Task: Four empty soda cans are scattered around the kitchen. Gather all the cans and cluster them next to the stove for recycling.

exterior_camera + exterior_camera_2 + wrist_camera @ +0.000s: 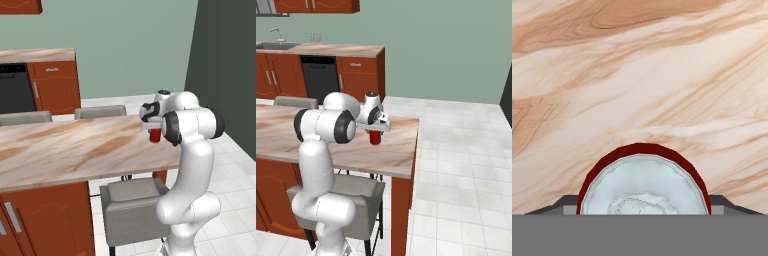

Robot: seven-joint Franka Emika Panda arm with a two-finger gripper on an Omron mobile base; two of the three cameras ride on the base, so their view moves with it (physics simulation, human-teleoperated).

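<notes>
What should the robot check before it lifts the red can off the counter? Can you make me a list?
1. Gripper is right over the red can: ok, the hand view looks straight down on the silver top.
2. Fingers sit on both sides of the can: ok.
3. Grip is tight enough to lift: cannot tell, contact is hidden.
4. Can stands upright on the counter: ok.
5. Room to lift straight up: ok, nothing hangs over the can.
6. Stove is in sight to carry it to: not ok, so the base probably has to drive first.
</notes>
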